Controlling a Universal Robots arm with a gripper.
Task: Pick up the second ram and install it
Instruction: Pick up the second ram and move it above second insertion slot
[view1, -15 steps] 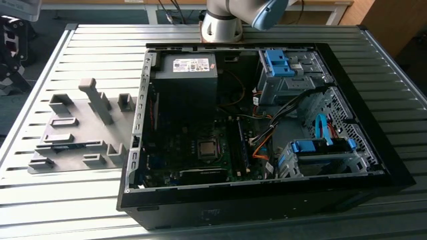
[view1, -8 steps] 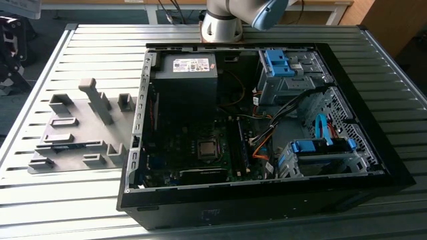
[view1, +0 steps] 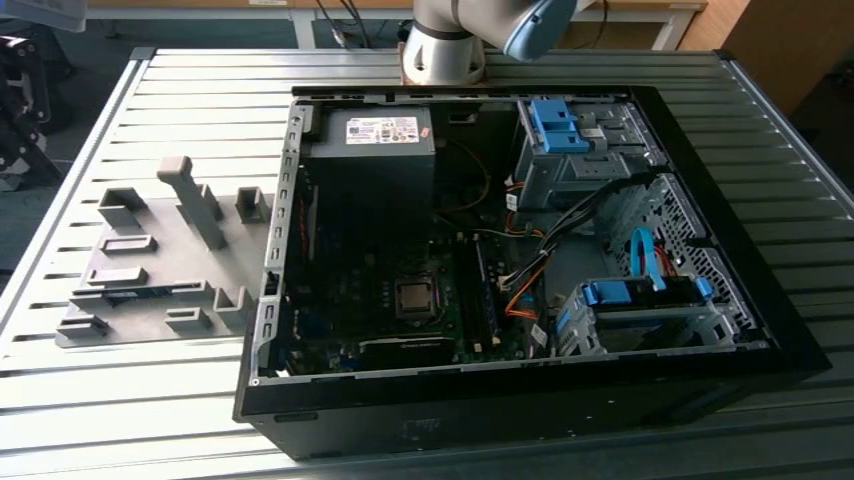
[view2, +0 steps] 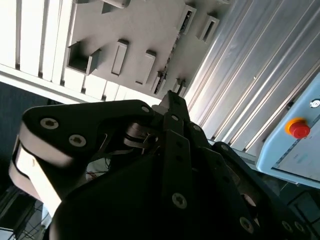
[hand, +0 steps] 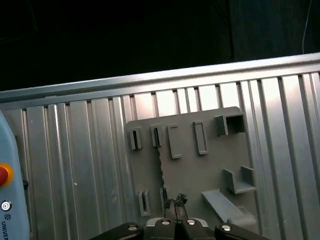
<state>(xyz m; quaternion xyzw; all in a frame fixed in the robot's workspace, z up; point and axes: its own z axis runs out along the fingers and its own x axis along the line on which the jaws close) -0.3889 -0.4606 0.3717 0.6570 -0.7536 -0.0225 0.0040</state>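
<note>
The second ram (view1: 147, 292) is a thin blue-green stick standing on edge between two small holders on the grey fixture plate (view1: 160, 235), at the exterior view's left beside the open computer case (view1: 534, 250). From above, in the first wrist view, the ram (hand: 160, 165) shows as a thin dark line between two slotted blocks. My gripper (hand: 174, 202) hangs well above the plate, over one end of that line. In the second wrist view the gripper (view2: 172, 97) has its fingers closed to a point with nothing between them, and the ram (view2: 172, 50) lies beyond the tips.
The case holds a motherboard (view1: 400, 300) with long black slots (view1: 481, 290), cables and blue drive brackets (view1: 554, 125). The plate carries several grey blocks, one a tall post (view1: 194, 200). The arm's base (view1: 447, 45) stands behind the case. A pendant with a red button (view2: 299, 129) lies on the slatted table (view1: 134, 400).
</note>
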